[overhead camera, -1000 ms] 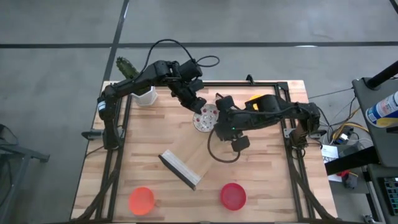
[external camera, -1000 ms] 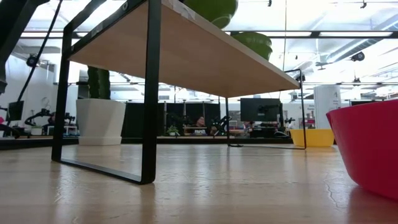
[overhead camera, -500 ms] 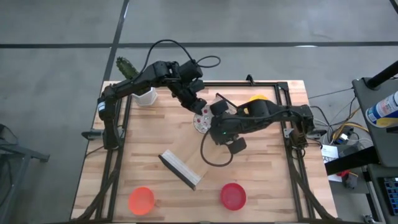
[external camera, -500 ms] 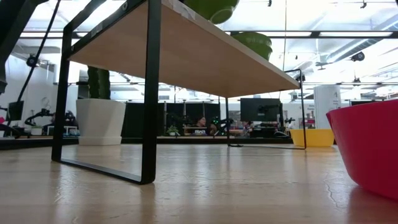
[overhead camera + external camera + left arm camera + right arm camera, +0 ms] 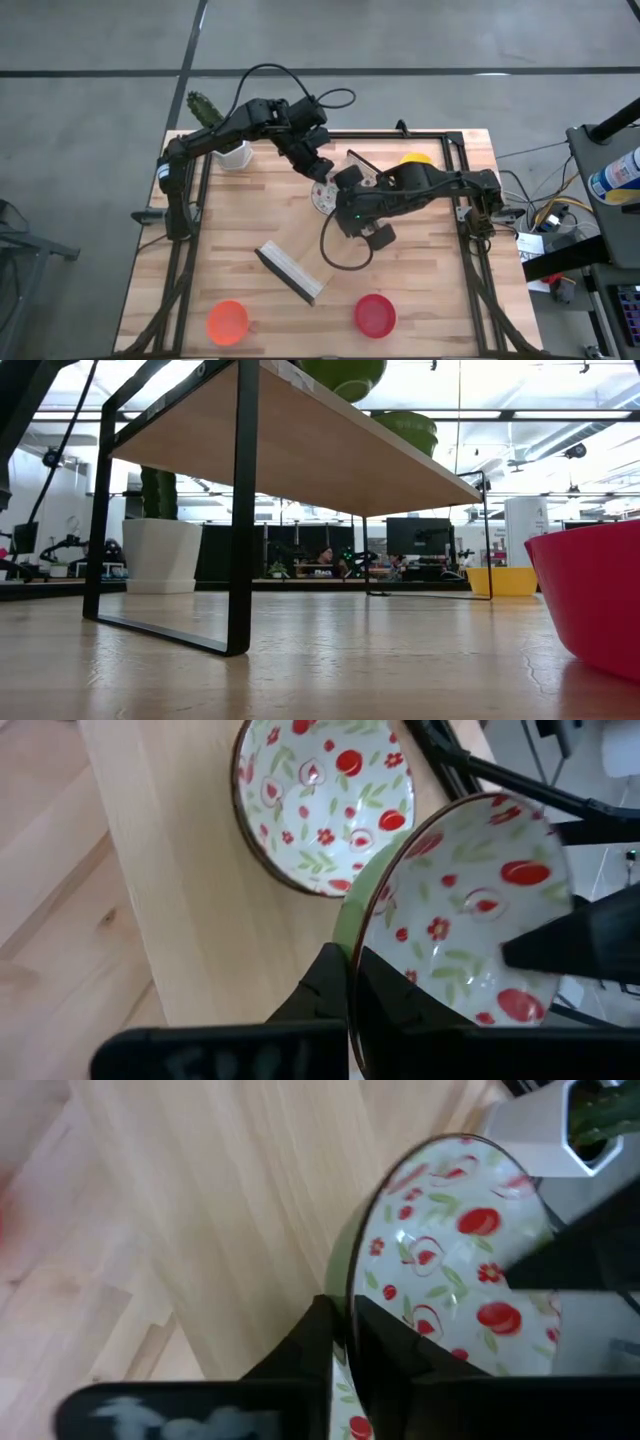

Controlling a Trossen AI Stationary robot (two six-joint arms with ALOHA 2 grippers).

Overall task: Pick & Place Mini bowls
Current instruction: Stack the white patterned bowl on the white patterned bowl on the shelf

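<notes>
— Where is the left tool?

— Over the back middle of the counter, above a low wooden shelf. Its fingers are pinched nearly together on the rim of a patterned bowl, one finger inside the lip and one on the green outer wall.

— And the right tool?

— It meets the left one at the same spot. It too is clamped tight on the rim of a white, red-speckled bowl. Each wrist view shows another dark finger at the far side of the bowl, so this looks like one bowl gripped from two sides, though I cannot say so for certain.

— Which way does the bowl face?

— Its hollow opens toward each wrist camera. It is round, so no long axis. From above the arms cover most of it, and I cannot tell its tilt.

— The other bowls?

— A second patterned bowl sits mouth up on the shelf, just beside the held one. The yellow bowl is at the back, by the right arm. The red bowl and the orange bowl are at the front edge, well apart — both upright. A white pot stands at the back left.
</notes>
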